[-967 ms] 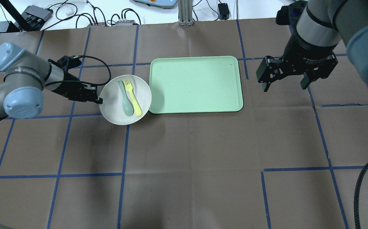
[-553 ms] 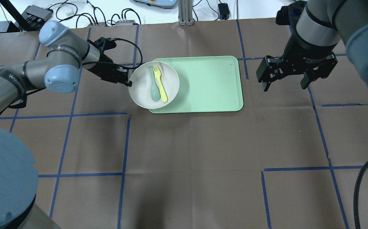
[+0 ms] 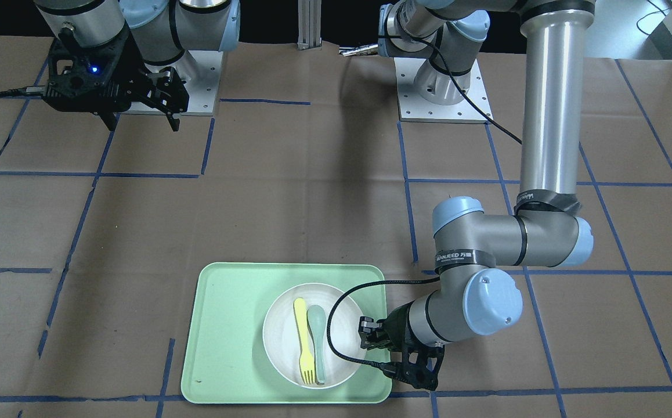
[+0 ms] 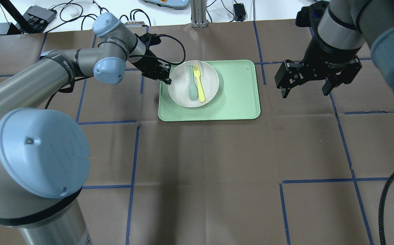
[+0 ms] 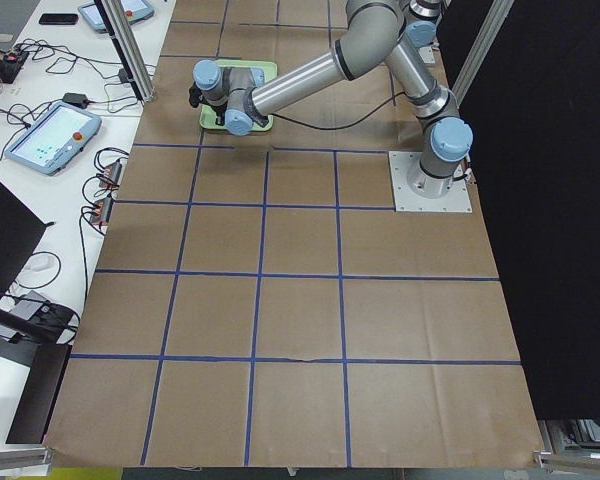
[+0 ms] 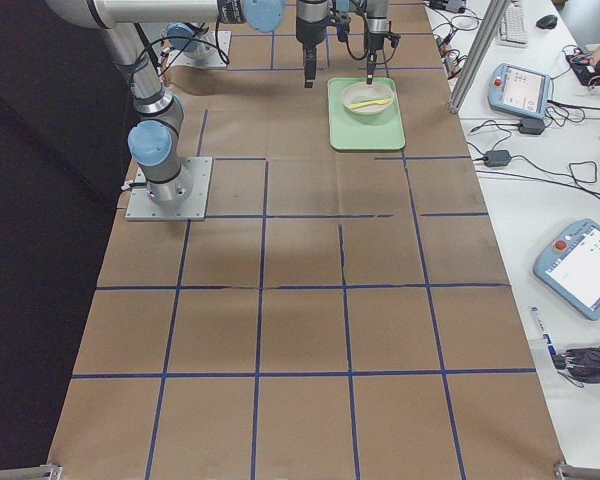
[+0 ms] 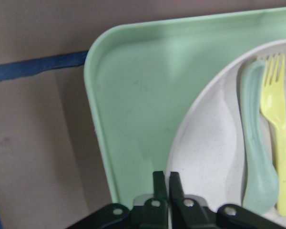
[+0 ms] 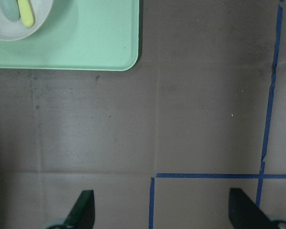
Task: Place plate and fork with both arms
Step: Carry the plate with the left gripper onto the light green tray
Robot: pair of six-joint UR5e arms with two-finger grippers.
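Note:
The off-white plate [image 4: 211, 80] is over the left half of the mint-green tray [image 4: 237, 98]. The pale-yellow fork [image 4: 198, 83] and a grey-green spoon [image 4: 192, 85] lie side by side in it. My left gripper [image 4: 167, 79] is shut on the plate's left rim. The left wrist view shows its fingers [image 7: 158, 183] pinching the plate [image 7: 205, 157], with the fork [image 7: 279, 143] beyond. I cannot tell whether the plate rests on the tray or hangs just above it. My right gripper [image 4: 305, 94] is open and empty, high above the table to the right of the tray.
The table is covered in brown paper with a blue tape grid. The tray's right half [image 3: 226, 325] is bare. Cables and boxes [image 4: 40, 13] lie beyond the table's far edge. The left arm's cable [image 3: 342, 302] loops over the plate's rim.
My left arm has carried the plate, with fork and spoon in it, from the table left of the tray rightward and farther out to over the tray. The right arm has not moved.

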